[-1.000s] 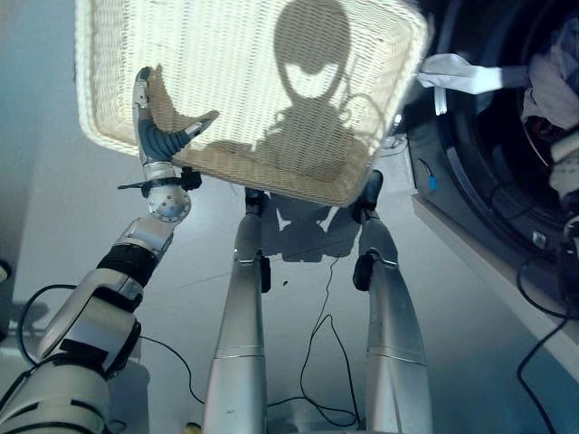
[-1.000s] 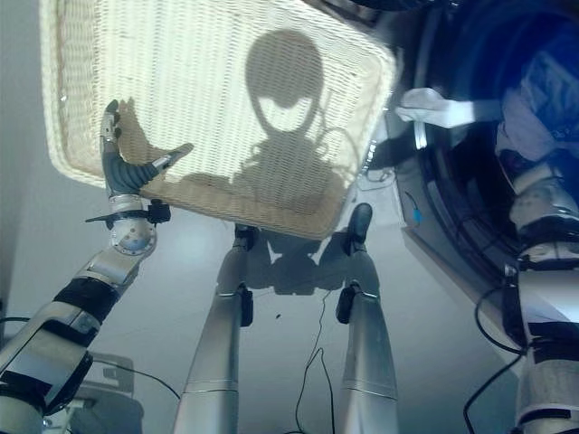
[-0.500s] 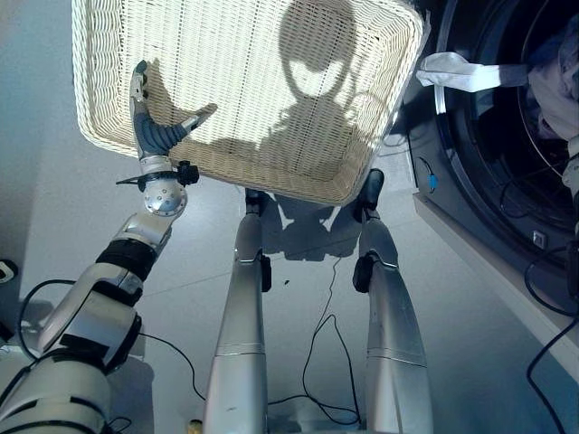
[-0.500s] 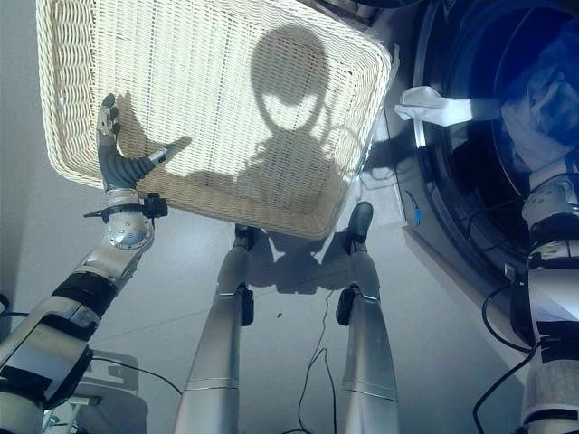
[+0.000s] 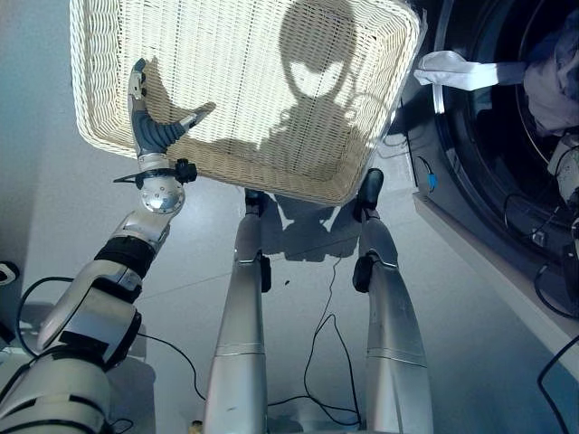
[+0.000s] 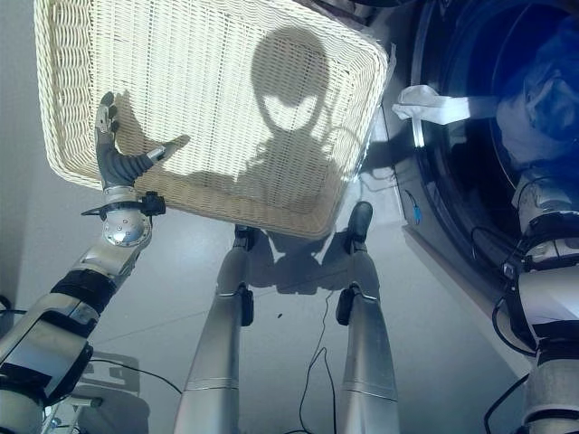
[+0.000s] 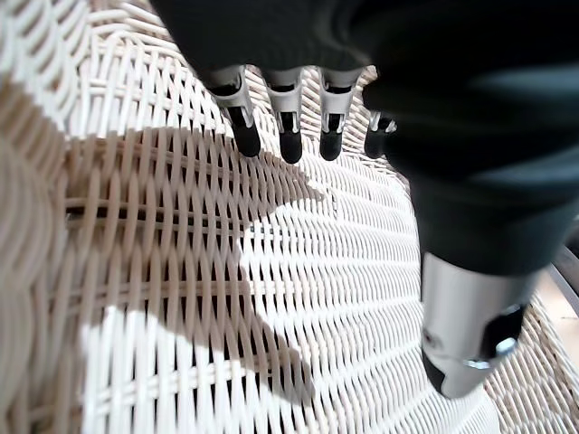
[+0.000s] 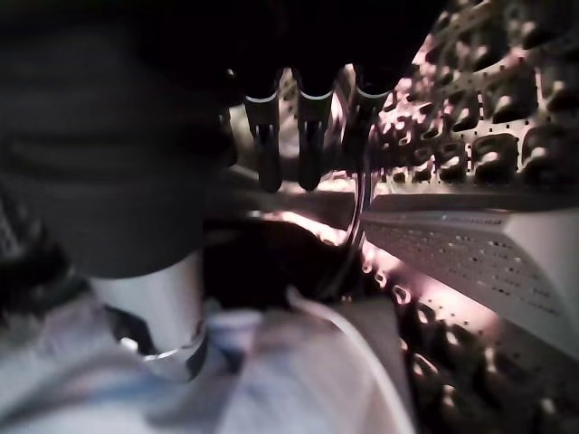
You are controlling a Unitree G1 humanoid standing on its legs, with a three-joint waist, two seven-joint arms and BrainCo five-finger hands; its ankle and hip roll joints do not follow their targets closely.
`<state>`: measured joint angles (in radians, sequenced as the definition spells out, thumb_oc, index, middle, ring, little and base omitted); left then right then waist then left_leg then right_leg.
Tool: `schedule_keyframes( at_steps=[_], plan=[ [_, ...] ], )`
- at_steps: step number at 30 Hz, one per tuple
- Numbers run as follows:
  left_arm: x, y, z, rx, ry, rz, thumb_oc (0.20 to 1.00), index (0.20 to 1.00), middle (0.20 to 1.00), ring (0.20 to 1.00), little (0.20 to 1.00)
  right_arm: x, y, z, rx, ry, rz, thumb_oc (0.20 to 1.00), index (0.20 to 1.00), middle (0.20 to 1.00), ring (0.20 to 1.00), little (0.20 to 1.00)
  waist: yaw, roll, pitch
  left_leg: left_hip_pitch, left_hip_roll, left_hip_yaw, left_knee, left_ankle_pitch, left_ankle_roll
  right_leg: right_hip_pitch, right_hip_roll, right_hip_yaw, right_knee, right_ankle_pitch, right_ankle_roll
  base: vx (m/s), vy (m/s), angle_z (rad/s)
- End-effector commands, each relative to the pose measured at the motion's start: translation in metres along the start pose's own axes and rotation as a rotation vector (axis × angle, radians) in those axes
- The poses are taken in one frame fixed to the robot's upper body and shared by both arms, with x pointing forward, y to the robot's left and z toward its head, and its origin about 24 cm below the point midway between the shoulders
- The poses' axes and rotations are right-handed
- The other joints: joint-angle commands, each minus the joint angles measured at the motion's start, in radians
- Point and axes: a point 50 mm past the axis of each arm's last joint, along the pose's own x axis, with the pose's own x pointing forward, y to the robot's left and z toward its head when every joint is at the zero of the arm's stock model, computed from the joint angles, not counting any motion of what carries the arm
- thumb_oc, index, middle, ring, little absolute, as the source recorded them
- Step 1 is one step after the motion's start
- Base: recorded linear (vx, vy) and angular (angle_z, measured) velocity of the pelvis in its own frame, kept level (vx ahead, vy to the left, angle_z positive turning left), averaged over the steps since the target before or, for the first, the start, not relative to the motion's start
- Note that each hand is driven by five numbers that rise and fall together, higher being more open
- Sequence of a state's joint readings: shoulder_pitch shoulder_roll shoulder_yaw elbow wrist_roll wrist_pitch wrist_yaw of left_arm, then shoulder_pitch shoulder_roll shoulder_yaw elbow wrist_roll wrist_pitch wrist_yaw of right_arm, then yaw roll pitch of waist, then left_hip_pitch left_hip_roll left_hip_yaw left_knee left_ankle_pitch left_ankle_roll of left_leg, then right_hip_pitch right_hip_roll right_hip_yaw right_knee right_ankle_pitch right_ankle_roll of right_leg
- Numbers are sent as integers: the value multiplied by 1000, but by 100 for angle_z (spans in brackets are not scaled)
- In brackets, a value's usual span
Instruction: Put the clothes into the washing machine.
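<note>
the wicker basket (image 5: 244, 81) sits on the floor ahead, its woven bottom bare. left hand (image 5: 149, 127) is inside it at the near left corner, fingers straight and thumb spread, holding nothing. to the right stands the washing machine (image 6: 452, 226) with its round opening; a white cloth (image 5: 457, 70) hangs over the rim of that opening, and pale clothes (image 6: 543, 99) lie inside the drum. right hand (image 8: 298, 136) is inside the drum above the pale fabric, fingers extended and relaxed, with nothing gripped.
</note>
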<state>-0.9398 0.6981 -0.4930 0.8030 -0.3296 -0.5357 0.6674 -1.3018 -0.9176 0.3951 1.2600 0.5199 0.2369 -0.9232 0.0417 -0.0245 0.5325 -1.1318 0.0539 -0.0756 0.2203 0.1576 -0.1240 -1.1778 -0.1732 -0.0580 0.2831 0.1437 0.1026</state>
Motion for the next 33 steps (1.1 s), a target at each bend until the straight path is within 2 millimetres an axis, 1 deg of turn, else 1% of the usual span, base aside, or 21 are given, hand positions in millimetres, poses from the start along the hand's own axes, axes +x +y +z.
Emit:
schedule_keyframes(
  at_steps=[1,4,7,8,9,11,12,13,16,21,22,24,25,28,30,31,33],
  plan=[
    [9,5,11,-66,-41,58,1000,1000,1000,1000,1000,23,-32,17,-145,-133,-145,1000,1000,1000,1000,1000,-7,58,-12,0,-67,-11,32,-67,56,15,86,-89,32,-19,29,0,0,0],
    [10,5,13,-67,-47,59,1000,1000,1000,1000,1000,16,-28,28,-171,-227,-177,1000,1000,1000,1000,1000,-5,60,-12,-3,-66,-7,33,-68,58,11,84,-91,35,-20,31,0,0,0],
    [10,4,14,-73,-49,60,1000,1000,1000,1000,1000,7,-25,40,-142,-317,-212,1000,1000,1000,1000,1000,-7,62,-12,-10,-67,-5,41,-72,60,3,82,-90,44,-24,31,0,0,0],
    [10,4,14,-73,-49,60,1000,1000,1000,1000,1000,7,-25,40,-142,-317,-212,1000,1000,1000,1000,1000,-7,62,-12,-10,-67,-5,41,-72,60,3,82,-90,44,-24,31,0,0,0],
    [8,2,13,-75,-46,59,1000,1000,1000,1000,1000,2,-21,42,-115,-351,-216,1000,1000,1000,1000,1000,-10,63,-12,-10,-67,-3,42,-74,60,0,82,-89,49,-27,32,0,0,0],
    [6,0,12,-76,-45,58,1000,1000,1000,1000,1000,-1,-20,44,-91,-379,-222,1000,1000,1000,1000,1000,-10,64,-12,-12,-67,-3,44,-75,61,-2,82,-88,52,-28,32,0,0,0],
    [3,-1,12,-78,-44,58,1000,1000,1000,1000,1000,-9,-15,48,-48,-425,-211,1000,1000,1000,1000,1000,-13,63,-12,-15,-67,-1,47,-77,60,-7,81,-87,54,-28,34,0,0,0],
    [3,-2,12,-78,-44,59,1000,1000,1000,1000,1000,-11,-14,49,-39,-432,-210,1000,1000,1000,1000,1000,-14,63,-12,-16,-67,-1,46,-77,60,-7,81,-87,53,-28,34,0,0,0],
    [-2,-6,11,-84,-42,60,1000,1000,1000,1000,1000,-26,-5,52,23,-512,-157,1000,1000,1000,1000,1000,-21,62,-12,-19,-68,3,47,-79,59,-13,81,-85,52,-29,34,0,0,0],
    [-11,-11,9,-90,-41,62,1000,1000,1000,1000,1000,-48,10,44,32,-623,-69,1000,1000,1000,1000,1000,-30,61,-12,-21,-68,11,47,-79,59,-20,82,-80,57,-32,32,0,0,0],
    [-13,-13,9,-91,-41,63,1000,1000,1000,1000,1000,-55,13,42,36,-641,-49,1000,1000,1000,1000,1000,-32,61,-12,-20,-68,14,46,-79,60,-21,82,-80,58,-33,32,0,0,0],
    [-16,-14,8,-92,-42,65,1000,1000,1000,1000,1000,-64,17,36,33,-672,-11,1000,1000,1000,1000,1000,-37,60,-12,-21,-66,19,49,-80,59,-23,81,-78,61,-34,32,0,0,0],
    [-18,-15,7,-94,-42,66,1000,1000,1000,1000,1000,-71,20,29,24,-694,20,1000,1000,1000,1000,1000,-41,60,-12,-20,-66,23,50,-80,60,-23,81,-77,62,-35,33,0,0,0],
    [-23,-18,6,-95,-40,67,1000,1000,1000,1000,1000,-83,25,17,15,-740,57,1000,1000,1000,1000,1000,-46,60,-12,-22,-66,29,51,-79,61,-30,81,-73,67,-33,33,0,0,0],
    [-24,-19,6,-95,-38,67,1000,1000,1000,1000,1000,-86,27,15,10,-758,63,1000,1000,1000,1000,1000,-47,61,-12,-22,-66,32,51,-78,62,-31,80,-72,69,-33,33,0,0,0],
    [-28,-21,5,-98,-34,69,1000,1000,1000,1000,1000,-94,29,10,10,-794,69,1000,1000,1000,1000,1000,-51,63,-12,-22,-64,36,50,-77,62,-35,81,-68,72,-31,34,0,0,0],
    [-30,-21,3,-99,-30,68,1000,1000,1000,1000,1000,-99,30,6,14,-813,76,1000,1000,1000,1000,1000,-52,63,-12,-21,-64,38,52,-77,63,-35,82,-66,75,-31,35,0,0,0]
  ],
)
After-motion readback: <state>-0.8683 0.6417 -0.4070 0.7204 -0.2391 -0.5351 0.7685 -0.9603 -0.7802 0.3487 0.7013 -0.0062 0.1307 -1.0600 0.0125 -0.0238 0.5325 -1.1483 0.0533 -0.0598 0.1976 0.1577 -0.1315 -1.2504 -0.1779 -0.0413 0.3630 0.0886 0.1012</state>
